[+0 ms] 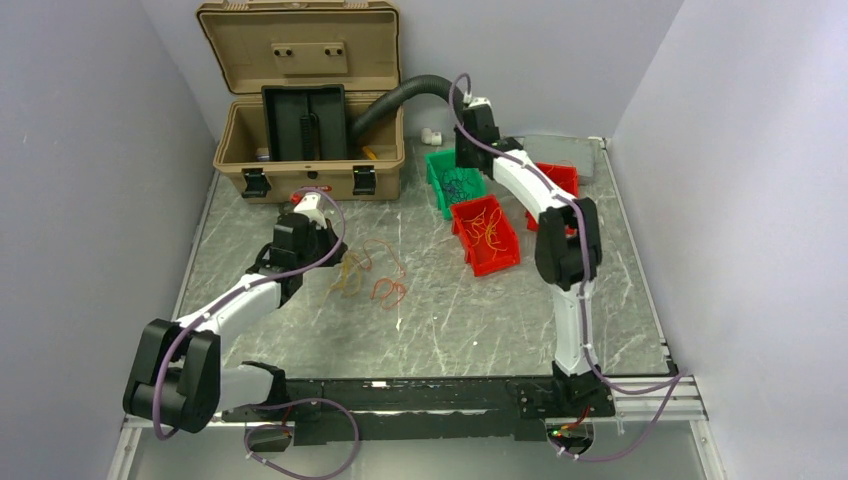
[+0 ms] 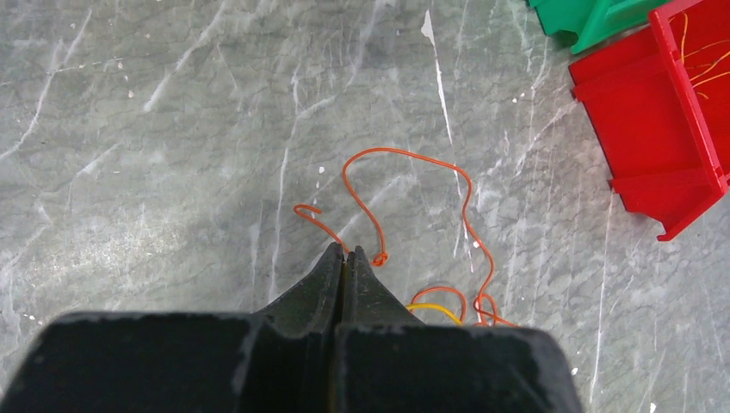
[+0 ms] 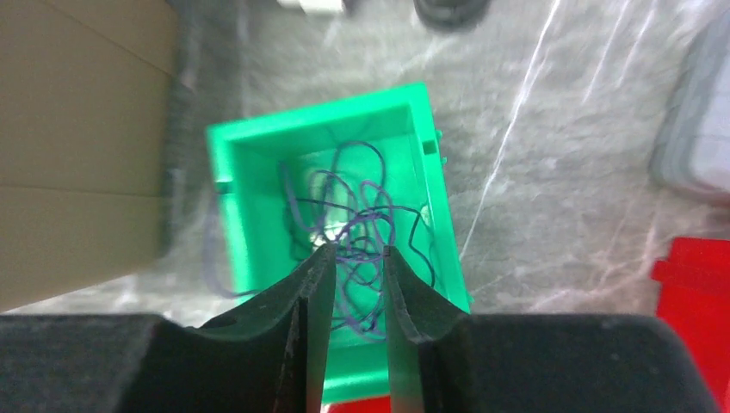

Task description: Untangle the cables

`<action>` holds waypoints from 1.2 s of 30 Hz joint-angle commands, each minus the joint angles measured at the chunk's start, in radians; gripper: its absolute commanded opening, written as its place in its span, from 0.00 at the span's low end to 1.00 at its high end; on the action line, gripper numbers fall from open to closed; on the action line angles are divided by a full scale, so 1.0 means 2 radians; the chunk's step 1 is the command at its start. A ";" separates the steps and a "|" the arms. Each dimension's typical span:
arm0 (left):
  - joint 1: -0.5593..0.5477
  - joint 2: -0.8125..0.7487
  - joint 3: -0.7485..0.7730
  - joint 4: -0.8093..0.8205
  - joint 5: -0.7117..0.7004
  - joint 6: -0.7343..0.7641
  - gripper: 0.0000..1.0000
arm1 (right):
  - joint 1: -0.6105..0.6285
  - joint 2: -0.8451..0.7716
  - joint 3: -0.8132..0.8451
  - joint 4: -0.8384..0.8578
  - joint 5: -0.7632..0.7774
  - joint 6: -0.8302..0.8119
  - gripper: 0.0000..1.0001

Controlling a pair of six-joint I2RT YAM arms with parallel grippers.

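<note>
While the left gripper [image 2: 346, 251] pinches an orange cable [image 2: 405, 152], its arm [image 1: 235, 305] crouches low. The outstretched right gripper [image 3: 357, 251] hangs parted above a green bin [image 3: 436, 189].

No lettering, label, brand or number is legible anywhere: the tan case [image 1: 300, 45] beyond the left gripper [image 2: 346, 252], the green bin [image 3: 318, 116] under the right gripper [image 3: 357, 251] and the red bin [image 3: 697, 292] beside it show plain surfaces.

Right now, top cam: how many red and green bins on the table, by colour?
green bin: 1
red bins: 2, the far one partly hidden behind the right arm
total: 3
</note>
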 commanded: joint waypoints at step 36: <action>-0.004 -0.010 0.011 -0.019 -0.035 0.008 0.00 | 0.227 -0.225 -0.387 0.218 -0.144 -0.014 1.00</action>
